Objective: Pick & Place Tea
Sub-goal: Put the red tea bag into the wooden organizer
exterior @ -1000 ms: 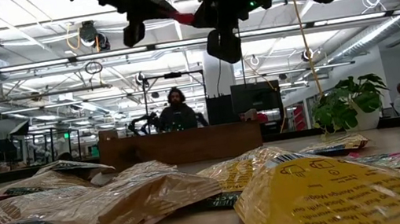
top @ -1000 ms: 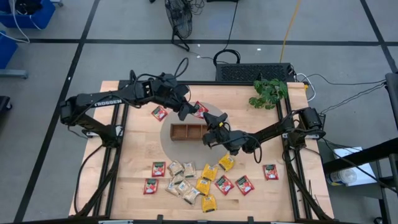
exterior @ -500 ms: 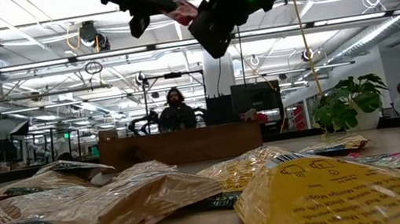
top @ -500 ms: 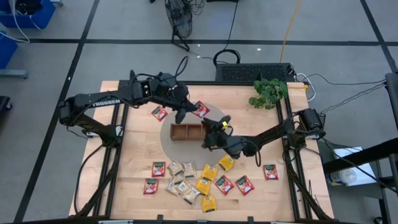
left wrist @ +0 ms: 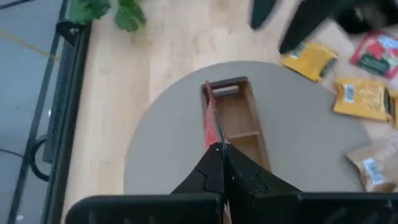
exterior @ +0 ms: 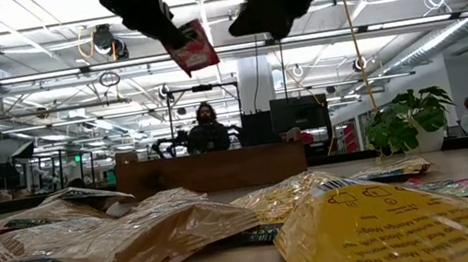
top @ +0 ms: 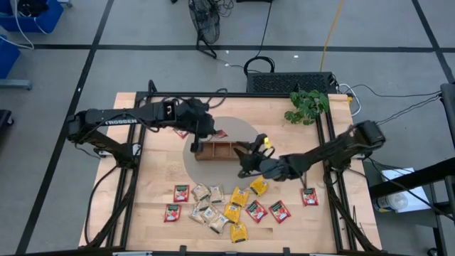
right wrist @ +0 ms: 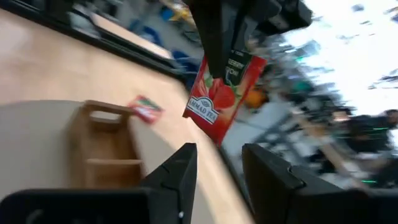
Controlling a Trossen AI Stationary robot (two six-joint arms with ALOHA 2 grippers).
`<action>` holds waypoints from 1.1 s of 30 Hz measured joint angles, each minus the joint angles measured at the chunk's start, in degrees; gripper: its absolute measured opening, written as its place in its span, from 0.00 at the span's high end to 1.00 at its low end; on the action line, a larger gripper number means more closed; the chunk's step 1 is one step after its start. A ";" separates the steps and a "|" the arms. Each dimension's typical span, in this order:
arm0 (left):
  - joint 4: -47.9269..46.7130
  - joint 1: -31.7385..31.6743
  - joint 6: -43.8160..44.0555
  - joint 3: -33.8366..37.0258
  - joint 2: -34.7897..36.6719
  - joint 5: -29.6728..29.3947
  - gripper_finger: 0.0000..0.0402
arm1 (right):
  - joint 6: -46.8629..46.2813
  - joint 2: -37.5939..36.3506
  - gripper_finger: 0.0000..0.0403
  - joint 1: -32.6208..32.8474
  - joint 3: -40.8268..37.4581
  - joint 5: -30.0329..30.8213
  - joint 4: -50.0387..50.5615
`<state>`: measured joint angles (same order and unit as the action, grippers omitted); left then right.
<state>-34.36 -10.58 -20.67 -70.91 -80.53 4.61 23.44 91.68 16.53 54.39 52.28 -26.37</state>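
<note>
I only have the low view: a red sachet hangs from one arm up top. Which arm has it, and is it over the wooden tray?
Observer: The left gripper is shut on the red square tea sachet. Seen from above, it hangs over the middle of the long brown wooden three-compartment tray.
Operator: Is the right gripper carrying anything?
Observer: No. The right gripper is open and empty, by the tray's right end.
Operator: Anything in the tray?
Observer: The compartments that show in the left wrist view are empty.
</note>
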 joint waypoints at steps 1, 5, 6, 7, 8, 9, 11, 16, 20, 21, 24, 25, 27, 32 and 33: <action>-0.26 0.60 -0.29 0.00 0.00 -0.07 1.00 | -3.14 -2.29 0.72 -0.58 0.00 -3.68 3.59; -1.08 2.24 -0.15 -0.04 -0.91 -0.60 1.00 | -14.20 -10.69 0.71 -4.82 0.02 -21.57 14.49; -1.25 2.46 0.27 -0.11 -1.61 -1.28 1.00 | -15.72 -12.29 0.71 -6.05 -0.17 -26.31 15.97; -2.06 2.50 0.45 -0.11 -2.38 -1.95 1.00 | -16.60 -13.73 0.71 -7.36 -0.83 -30.97 16.18; -3.14 2.48 0.88 -0.02 -3.55 -2.26 1.00 | -16.79 -15.19 0.71 -8.49 -1.76 -35.34 16.16; -3.18 2.50 1.37 -0.02 -4.80 -2.41 1.00 | -16.81 -16.43 0.71 -9.52 -2.88 -39.42 15.09; -2.59 2.33 1.81 -0.02 -7.48 -2.76 1.00 | -16.96 -18.85 0.71 -11.35 -5.58 -44.54 12.03; -3.08 2.24 1.58 -0.76 -13.90 -2.83 1.00 | -18.85 -23.97 0.72 -13.90 -13.11 -46.13 4.63; -2.89 2.24 0.86 -2.71 -17.48 -3.42 1.00 | -19.78 -26.87 0.72 -14.60 -18.22 -46.25 -0.48; -3.03 2.24 0.85 -3.34 -18.37 -4.32 1.00 | -19.78 -27.52 0.72 -14.62 -19.28 -46.24 -1.54; -2.84 1.95 0.20 -4.63 -20.43 -5.20 1.00 | -19.80 -28.58 0.73 -14.64 -21.79 -46.17 -3.72; -2.96 1.85 -0.16 -4.82 -20.94 -5.17 1.00 | -19.82 -28.83 0.73 -14.64 -22.31 -46.19 -3.86; -2.61 1.72 -0.46 -5.09 -22.22 -5.08 1.00 | -19.82 -29.34 0.73 -14.64 -23.00 -46.19 -3.66; -4.50 0.93 -0.24 -5.03 -24.35 -4.84 1.00 | -19.80 -29.29 0.73 -14.62 -23.50 -46.19 -3.76; -4.68 0.84 -0.29 -5.03 -24.62 -4.84 1.00 | -19.80 -29.34 0.73 -14.63 -23.50 -46.19 -3.79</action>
<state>-39.04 -9.74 -20.96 -75.94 -105.15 -0.23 3.64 62.34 1.90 30.89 6.09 -30.16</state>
